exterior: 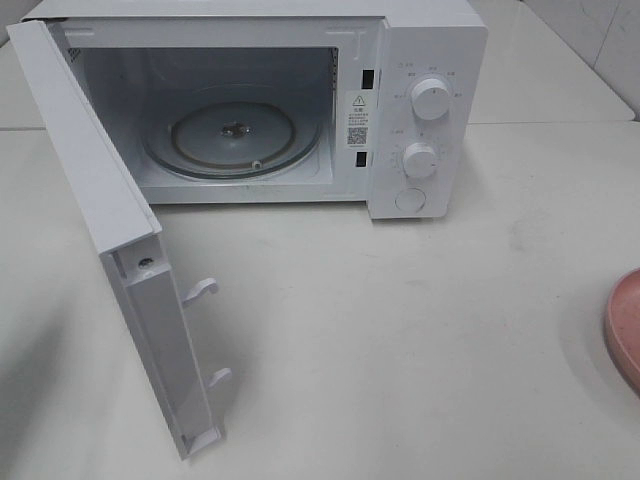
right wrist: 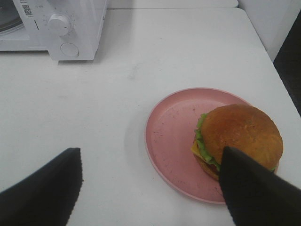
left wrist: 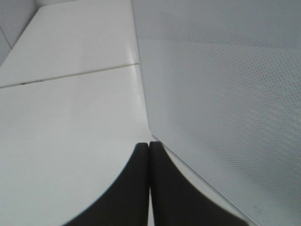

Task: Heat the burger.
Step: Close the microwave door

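We judge the small brown-bunned burger (right wrist: 237, 137), on the pink speckled plate (right wrist: 171, 141) beside our wide-spread right fingers (right wrist: 256, 188), soft and squashable, so we'd grip the plate's rim; left fingers (left wrist: 136, 188) are pressed together.

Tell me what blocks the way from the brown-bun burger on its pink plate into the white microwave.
Nothing visible does. The burger sits on the round pink plate; bare white table lies between it and the microwave, whose door is swung open onto the glass turntable.
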